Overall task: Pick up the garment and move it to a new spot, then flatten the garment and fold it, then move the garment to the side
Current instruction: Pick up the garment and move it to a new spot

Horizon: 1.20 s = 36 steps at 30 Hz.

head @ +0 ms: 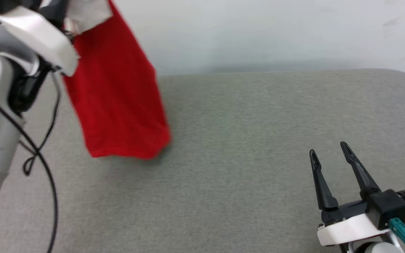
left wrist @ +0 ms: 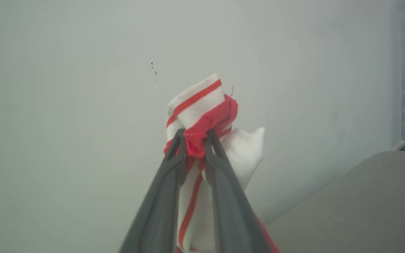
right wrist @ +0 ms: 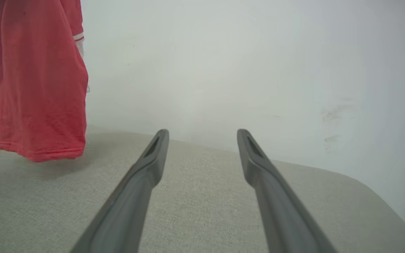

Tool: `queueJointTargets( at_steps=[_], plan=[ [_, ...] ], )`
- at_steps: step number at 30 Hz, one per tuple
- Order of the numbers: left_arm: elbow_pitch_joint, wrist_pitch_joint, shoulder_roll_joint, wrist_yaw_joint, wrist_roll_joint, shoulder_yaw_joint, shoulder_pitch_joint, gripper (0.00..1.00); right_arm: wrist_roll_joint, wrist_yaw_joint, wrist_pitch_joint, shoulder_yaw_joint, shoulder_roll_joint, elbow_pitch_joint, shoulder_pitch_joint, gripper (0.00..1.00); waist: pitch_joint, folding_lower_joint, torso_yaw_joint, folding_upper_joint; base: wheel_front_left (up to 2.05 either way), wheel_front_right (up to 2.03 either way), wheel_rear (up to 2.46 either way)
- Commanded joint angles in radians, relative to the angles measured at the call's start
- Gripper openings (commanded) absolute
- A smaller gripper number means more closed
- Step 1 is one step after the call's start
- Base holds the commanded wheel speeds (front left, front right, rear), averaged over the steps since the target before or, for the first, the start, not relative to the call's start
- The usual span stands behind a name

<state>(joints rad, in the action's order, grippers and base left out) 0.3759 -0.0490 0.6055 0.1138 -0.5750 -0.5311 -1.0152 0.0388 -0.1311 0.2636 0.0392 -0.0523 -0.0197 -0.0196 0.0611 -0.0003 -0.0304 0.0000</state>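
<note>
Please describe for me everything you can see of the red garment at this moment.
The garment is a red knit-looking shirt with a white sleeve and red-and-white striped trim. It hangs lengthwise, bunched at the top, where the left tool is shut on the striped trim and red cloth. Its hem hangs at or just above the grey surface; contact is unclear.

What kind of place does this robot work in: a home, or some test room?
Most likely a plain indoor test room, though that is a guess. A table covered in grey fabric stands against a plain white wall, and the red garment hangs from the left gripper over it.
</note>
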Motion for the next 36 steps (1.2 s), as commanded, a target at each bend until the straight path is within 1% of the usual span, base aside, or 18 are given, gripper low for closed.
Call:
queueJointTargets(
  at_steps=[1,5,6,7,11,13,17,20,23,27,31,32,33,34,36],
  plan=[
    [-0.025,0.005,-0.017,-0.007,0.000,-0.005,-0.021,0.00,-0.008,0.001,0.002,-0.008,0.003,-0.002,0.013,1.00,-0.015,0.0003,-0.046,0.0000,0.00,0.00,0.00],
    [-0.083,0.015,-0.071,-0.017,0.001,-0.026,-0.052,0.00,-0.018,0.001,0.002,-0.016,0.003,-0.005,0.008,1.00,-0.008,0.0003,-0.107,0.0000,0.00,0.00,0.00],
    [-0.083,0.015,-0.071,-0.017,0.001,-0.026,-0.052,0.00,-0.018,0.001,0.002,-0.016,0.003,-0.005,0.008,1.00,-0.008,0.0003,-0.107,0.0000,0.00,0.00,0.00],
    [-0.093,0.014,-0.083,-0.017,0.009,-0.034,-0.062,0.00,-0.020,0.001,0.002,-0.018,0.004,-0.005,0.006,1.00,-0.006,0.0003,-0.122,0.0000,0.00,0.00,0.00],
    [-0.132,0.011,-0.161,-0.018,-0.003,-0.069,-0.074,0.00,-0.032,0.001,0.002,-0.045,0.003,-0.007,-0.004,1.00,0.010,0.0003,-0.172,0.0000,0.00,0.00,0.00],
    [-0.152,0.014,-0.200,-0.016,-0.017,-0.089,-0.054,0.00,-0.036,0.001,0.002,-0.057,0.004,-0.007,-0.004,1.00,0.017,0.0003,-0.190,0.0000,0.00,0.00,0.00],
    [-0.173,0.027,-0.253,-0.014,-0.080,-0.111,0.018,0.00,-0.045,0.001,0.002,-0.071,0.004,-0.008,-0.009,1.00,0.032,0.0003,-0.215,0.0000,0.00,0.00,0.00],
    [-0.156,0.036,-0.245,-0.017,-0.108,-0.125,0.093,0.00,-0.050,0.001,0.002,-0.074,0.004,-0.012,-0.016,1.00,0.047,0.0003,-0.224,0.0000,0.00,0.00,0.00],
    [-0.090,0.050,-0.236,-0.020,-0.161,-0.122,0.182,0.00,-0.054,0.001,0.002,-0.069,0.003,-0.011,-0.022,1.00,0.063,0.0003,-0.226,0.0000,0.00,0.00,0.00],
    [0.052,0.079,-0.199,-0.009,-0.195,-0.139,0.263,0.00,-0.050,0.001,0.002,-0.053,0.003,-0.005,-0.034,1.00,0.086,0.0003,-0.223,0.0000,0.00,0.00,0.00],
    [0.206,0.073,-0.176,-0.002,-0.218,-0.138,0.298,0.00,-0.045,0.001,0.002,-0.035,0.003,0.001,-0.048,1.00,0.105,0.0003,-0.217,0.0000,0.00,0.00,0.00],
    [0.247,0.079,-0.174,0.000,-0.227,-0.137,0.304,0.19,-0.041,0.001,0.002,-0.030,0.003,0.004,-0.050,1.00,0.109,0.0003,-0.215,0.0000,0.00,0.00,0.00],
    [0.278,0.077,-0.173,0.000,-0.225,-0.138,0.305,0.79,-0.040,0.001,0.002,-0.027,0.003,0.005,-0.052,1.00,0.112,0.0003,-0.211,0.0000,0.00,0.00,0.00],
    [0.310,0.072,-0.171,0.001,-0.222,-0.139,0.300,1.00,-0.037,0.001,0.002,-0.022,0.003,0.007,-0.054,1.00,0.115,0.0003,-0.208,0.0000,0.00,0.00,0.00],
    [0.364,0.053,-0.166,-0.002,-0.208,-0.144,0.281,1.00,-0.036,0.001,0.002,-0.018,0.003,0.009,-0.056,1.00,0.118,0.0003,-0.197,0.0000,0.00,0.00,0.00]
  ],
)
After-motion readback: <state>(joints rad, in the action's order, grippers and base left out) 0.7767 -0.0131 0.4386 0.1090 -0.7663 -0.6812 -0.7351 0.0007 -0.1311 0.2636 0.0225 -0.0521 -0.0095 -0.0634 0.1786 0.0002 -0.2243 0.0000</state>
